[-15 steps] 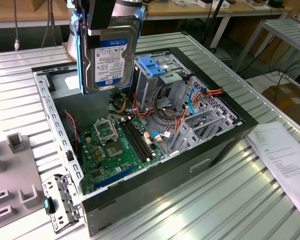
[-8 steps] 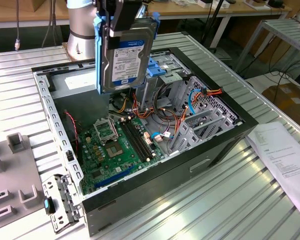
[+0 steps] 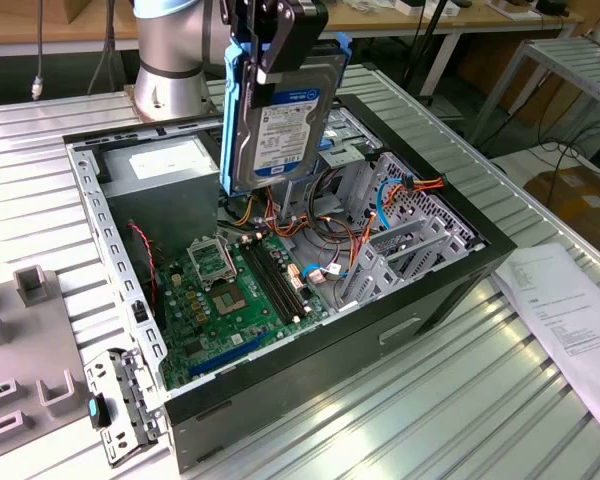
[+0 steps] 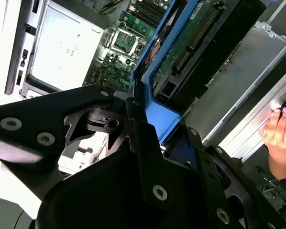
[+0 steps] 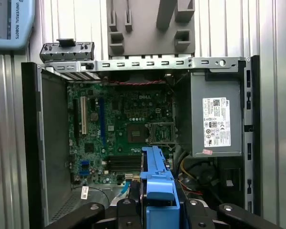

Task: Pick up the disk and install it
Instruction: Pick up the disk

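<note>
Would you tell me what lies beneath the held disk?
Below the disk, shut in the gripper, lie the motherboard and coloured cables; whatever sits directly behind it is covered.

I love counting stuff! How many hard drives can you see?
1: the disk, held upright by the gripper above the open computer case. More could be hidden inside the case.

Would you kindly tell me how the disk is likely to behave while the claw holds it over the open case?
The disk looks like a solid metal block, so probably stiff and heavy for its size. The claw grips its upper end, so it may swing if jolted. Its blue carrier is plastic and likely flexes slightly.
</note>
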You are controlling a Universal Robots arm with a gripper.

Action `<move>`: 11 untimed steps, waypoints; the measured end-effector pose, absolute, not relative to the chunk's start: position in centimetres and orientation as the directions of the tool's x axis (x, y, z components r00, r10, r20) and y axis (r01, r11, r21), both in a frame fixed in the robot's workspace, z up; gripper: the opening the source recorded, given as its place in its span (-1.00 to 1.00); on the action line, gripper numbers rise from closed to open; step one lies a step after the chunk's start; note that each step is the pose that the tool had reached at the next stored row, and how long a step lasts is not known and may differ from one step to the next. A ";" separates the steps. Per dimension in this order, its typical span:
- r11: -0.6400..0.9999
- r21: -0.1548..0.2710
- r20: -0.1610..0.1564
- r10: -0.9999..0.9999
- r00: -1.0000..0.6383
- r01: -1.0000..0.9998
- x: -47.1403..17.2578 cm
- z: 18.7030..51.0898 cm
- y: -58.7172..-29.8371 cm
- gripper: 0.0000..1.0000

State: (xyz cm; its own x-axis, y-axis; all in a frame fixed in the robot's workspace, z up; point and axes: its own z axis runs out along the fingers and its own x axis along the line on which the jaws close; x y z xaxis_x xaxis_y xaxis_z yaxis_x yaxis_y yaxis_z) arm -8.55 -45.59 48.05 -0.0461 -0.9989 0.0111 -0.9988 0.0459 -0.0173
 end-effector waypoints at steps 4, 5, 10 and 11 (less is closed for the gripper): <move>0.046 -0.017 0.011 -0.999 -0.046 -0.999 -8.5 47.9 -47.2 -0.25; 0.046 -0.017 0.011 -0.999 -0.046 -0.999 -8.5 47.9 -47.5 -0.25; 0.046 -0.017 0.011 -0.999 -0.046 -0.999 -8.5 47.7 -49.8 -0.25; 0.046 -0.017 0.011 -0.999 -0.046 -0.999 -8.4 47.6 -50.0 -0.25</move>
